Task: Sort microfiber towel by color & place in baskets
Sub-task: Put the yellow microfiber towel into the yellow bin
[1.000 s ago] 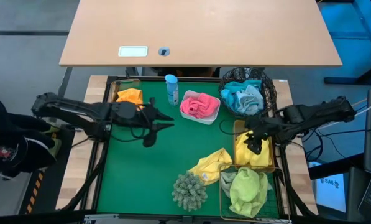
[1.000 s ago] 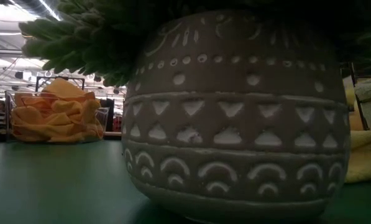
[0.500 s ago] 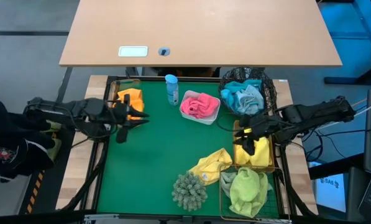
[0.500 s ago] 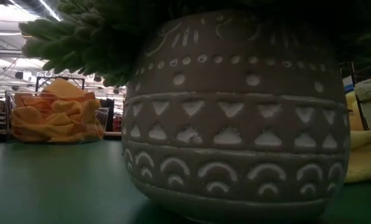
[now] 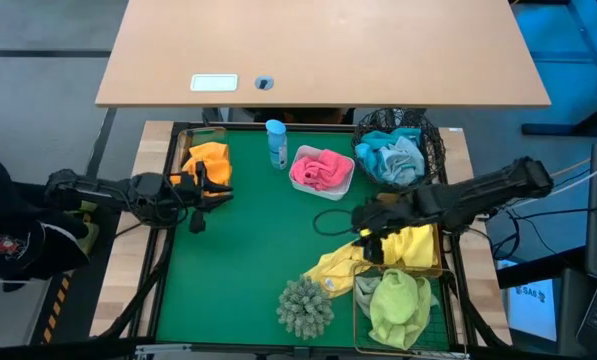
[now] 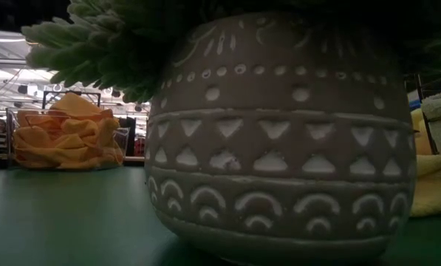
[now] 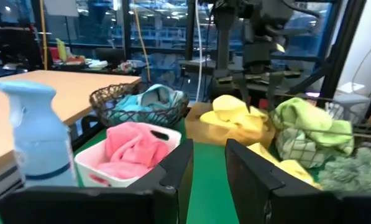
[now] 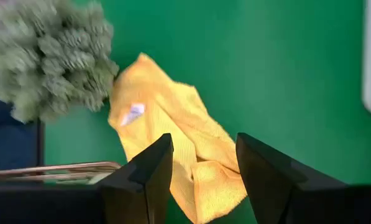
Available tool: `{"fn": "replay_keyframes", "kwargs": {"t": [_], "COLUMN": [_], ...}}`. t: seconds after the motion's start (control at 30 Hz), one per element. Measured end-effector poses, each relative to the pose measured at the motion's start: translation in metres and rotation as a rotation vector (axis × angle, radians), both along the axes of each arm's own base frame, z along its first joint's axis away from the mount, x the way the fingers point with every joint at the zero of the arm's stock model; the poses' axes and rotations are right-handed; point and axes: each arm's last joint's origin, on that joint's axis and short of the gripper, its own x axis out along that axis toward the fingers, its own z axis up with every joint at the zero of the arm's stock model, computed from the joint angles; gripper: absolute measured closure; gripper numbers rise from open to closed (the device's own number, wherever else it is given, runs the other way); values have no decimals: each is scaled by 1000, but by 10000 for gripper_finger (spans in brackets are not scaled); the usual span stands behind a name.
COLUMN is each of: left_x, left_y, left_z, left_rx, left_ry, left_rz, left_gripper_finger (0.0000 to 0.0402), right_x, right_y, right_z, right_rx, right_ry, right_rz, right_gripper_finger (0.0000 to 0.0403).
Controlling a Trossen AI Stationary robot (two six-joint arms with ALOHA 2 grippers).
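Note:
A loose yellow towel (image 5: 340,264) (image 8: 173,140) lies flat on the green mat beside the shaggy clump (image 5: 305,306). My right gripper (image 5: 368,243) (image 8: 204,171) hovers open well above the towel's end nearest the gold basket of yellow towels (image 5: 411,246). My left gripper (image 5: 206,200) (image 7: 209,168) is open and empty at the table's left side, next to the clear tub of orange towels (image 5: 208,158) (image 6: 65,137). Pink towels fill the white tub (image 5: 321,171), teal ones the black mesh basket (image 5: 393,150), and green ones the near gold basket (image 5: 398,305).
A small blue bottle (image 5: 275,143) stands at the far edge between the clear tub and the white tub. A patterned pot (image 6: 279,140) under the shaggy clump fills most of the low view. Bare green mat (image 5: 248,260) lies between the arms. A person's dark sleeve (image 5: 8,240) shows at left.
My right gripper has swung from above the gold basket of yellow towels toward the table's left, and now stands over the loose yellow towel. My left gripper has drawn back toward the table's left edge, beside the clear tub. No towel has moved.

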Motion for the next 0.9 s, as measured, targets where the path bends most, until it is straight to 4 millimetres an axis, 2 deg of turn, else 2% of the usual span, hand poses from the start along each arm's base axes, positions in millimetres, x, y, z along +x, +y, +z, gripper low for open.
{"fn": "replay_keyframes", "kwargs": {"t": [0.27,0.57,0.7,0.9], "left_x": [-7,-14,-16,-17], "left_y": [6,7,7,7], "left_z": [-30,-60,-67,-66], "left_rx": [27,13,28,30], "left_ry": [12,-14,-11,-27], "left_rz": [39,28,7,7], "left_gripper_finger": [312,312,312,312], "right_x": [23,32,35,40], "right_y": [7,11,12,14], "right_z": [-36,-53,-60,-70], "right_rx": [-70,-55,-43,-44], "right_ry": [118,168,196,212], "right_rz": [72,149,183,223], "right_gripper_finger": [226,226,226,226]}}
